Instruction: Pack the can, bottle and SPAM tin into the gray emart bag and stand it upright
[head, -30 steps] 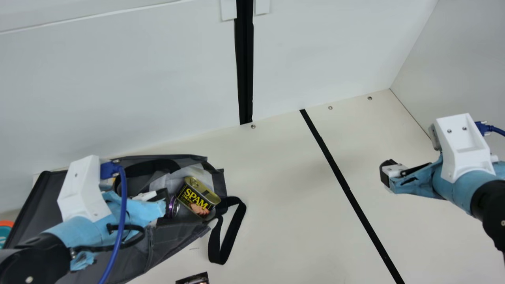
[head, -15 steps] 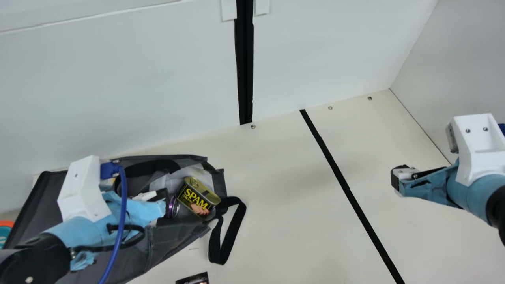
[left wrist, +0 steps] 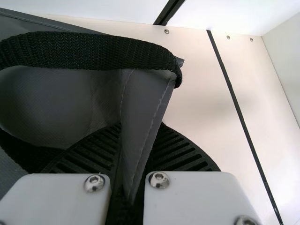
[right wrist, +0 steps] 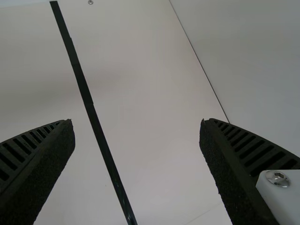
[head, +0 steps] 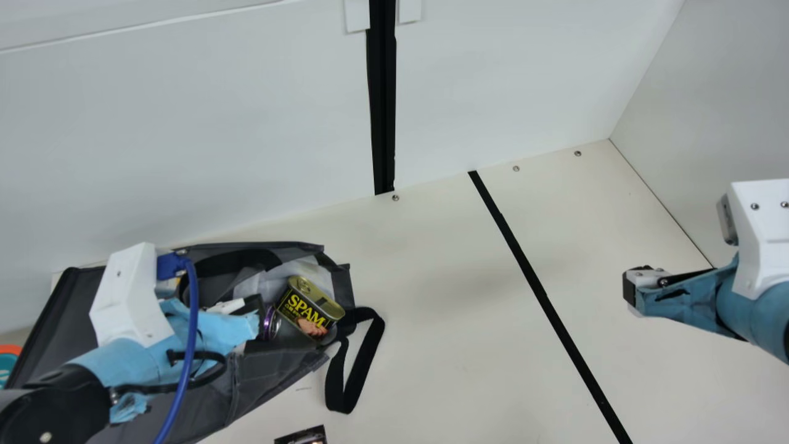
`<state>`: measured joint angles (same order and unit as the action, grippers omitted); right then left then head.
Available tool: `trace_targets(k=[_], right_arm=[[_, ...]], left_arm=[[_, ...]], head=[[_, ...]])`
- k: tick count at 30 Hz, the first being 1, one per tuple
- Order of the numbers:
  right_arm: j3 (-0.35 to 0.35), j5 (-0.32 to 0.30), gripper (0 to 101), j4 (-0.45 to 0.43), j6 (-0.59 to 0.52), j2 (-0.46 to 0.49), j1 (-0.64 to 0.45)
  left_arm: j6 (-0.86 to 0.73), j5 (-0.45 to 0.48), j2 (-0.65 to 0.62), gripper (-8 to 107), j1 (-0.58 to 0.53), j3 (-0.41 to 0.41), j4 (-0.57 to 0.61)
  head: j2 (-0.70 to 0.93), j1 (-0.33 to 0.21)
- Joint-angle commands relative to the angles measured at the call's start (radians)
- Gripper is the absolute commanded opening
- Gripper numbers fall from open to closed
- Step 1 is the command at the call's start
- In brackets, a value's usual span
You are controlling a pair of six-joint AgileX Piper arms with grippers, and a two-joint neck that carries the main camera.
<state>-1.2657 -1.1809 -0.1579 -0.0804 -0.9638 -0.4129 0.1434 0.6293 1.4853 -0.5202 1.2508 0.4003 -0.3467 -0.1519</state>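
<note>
My left gripper [head: 251, 306] is at the mouth of the gray bag [head: 280, 364], which lies on its side at the table's left. Seen in the left wrist view, the left gripper [left wrist: 140, 136] pinches a fold of the bag [left wrist: 143, 103] below a black strap. The SPAM tin [head: 310, 308] rests tilted in the bag's mouth, beside a purple-rimmed can [head: 270, 323] partly hidden by the left fingers. Over at the right, well apart from the bag, is my right gripper [head: 630, 290]. The right gripper [right wrist: 137, 123] has its fingers wide apart, nothing between them.
A black strap loop [head: 352, 370] from the bag lies on the table [head: 456, 320]. A dark printed item [head: 303, 435] sits at the near edge, and an orange and teal object [head: 7, 362] at the far left. White walls stand behind and at the right.
My right arm has moved to the right and slightly toward the near side, away from the bag. The left arm, the bag and the tin have kept still.
</note>
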Motion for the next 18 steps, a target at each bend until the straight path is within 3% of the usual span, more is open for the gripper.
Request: trace_targets(k=[1,18], right_arm=[[-0.008,-0.012,95,-0.003,0.000,0.001,-0.004],[-0.030,-0.039,95,0.019,-0.008,0.017,-0.072]], left_arm=[[0.000,0.000,0.000,-8,0.000,0.000,0.000],[0.000,0.000,0.000,-8,0.000,0.000,0.000]], head=[[-0.002,-0.023],[-0.002,-0.023]])
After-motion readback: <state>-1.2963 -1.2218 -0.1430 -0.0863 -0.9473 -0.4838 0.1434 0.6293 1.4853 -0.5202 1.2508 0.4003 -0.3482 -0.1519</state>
